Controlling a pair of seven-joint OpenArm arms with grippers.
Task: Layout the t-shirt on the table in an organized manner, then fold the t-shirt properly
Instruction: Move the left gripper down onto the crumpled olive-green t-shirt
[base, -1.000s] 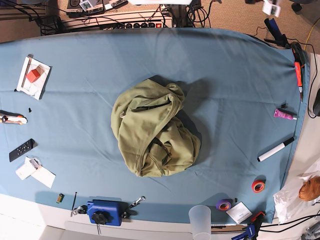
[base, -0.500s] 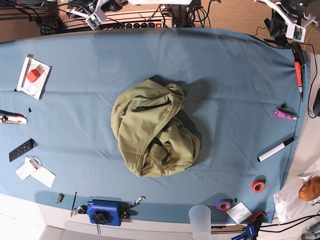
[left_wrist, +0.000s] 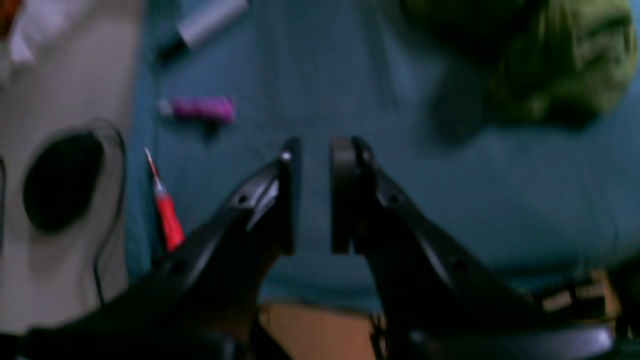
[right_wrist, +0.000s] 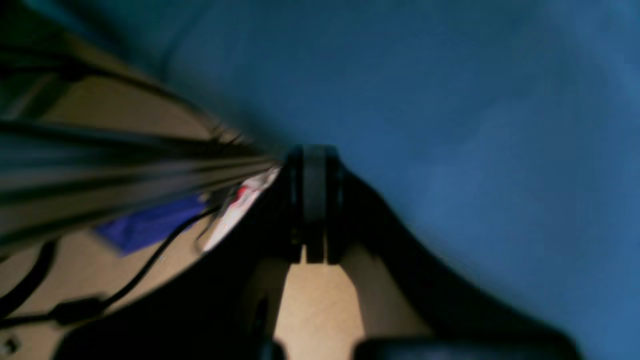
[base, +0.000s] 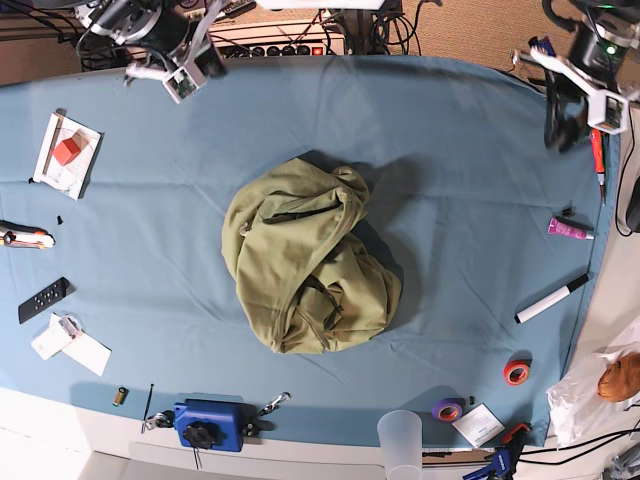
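Left wrist view, blurred: we record our left gripper (left_wrist: 312, 192) with its two black fingers (left_wrist: 287, 200) parted by a narrow gap and nothing between them, held above the teal-blue table (left_wrist: 500, 200); beyond it, at upper right, a bunched edge of the olive-green t-shirt (left_wrist: 560, 65); to the left, a pink tube (left_wrist: 200, 108), a red-handled tool (left_wrist: 167, 217) and the end of a white marker (left_wrist: 207, 22), all lying on the cloth and well apart from the gripper. Right wrist view, heavily smeared: we record our right gripper (right_wrist: 314, 200) with its fingers pressed together and holding nothing, over the table's far edge, with blue cloth to the right and tan floor and black cables (right_wrist: 125, 280) to the left; a white and red item beside the fingers is probably a label, though we cannot make it out. Base view: the t-shirt lies crumpled in a rounded heap at the middle of the table, touched by neither arm. The right gripper (base: 190, 75) sits at the far left corner of the table, the left gripper (base: 565, 115) at the far right corner, both well apart from the garment. Also entered: a red cube (base: 67, 150) on white paper, a black remote (base: 43, 299), a blue clamp block (base: 210, 424), a clear plastic cup (base: 400, 440), an orange tape roll (base: 516, 373) and a purple tape roll (base: 448, 409) along the near edges.
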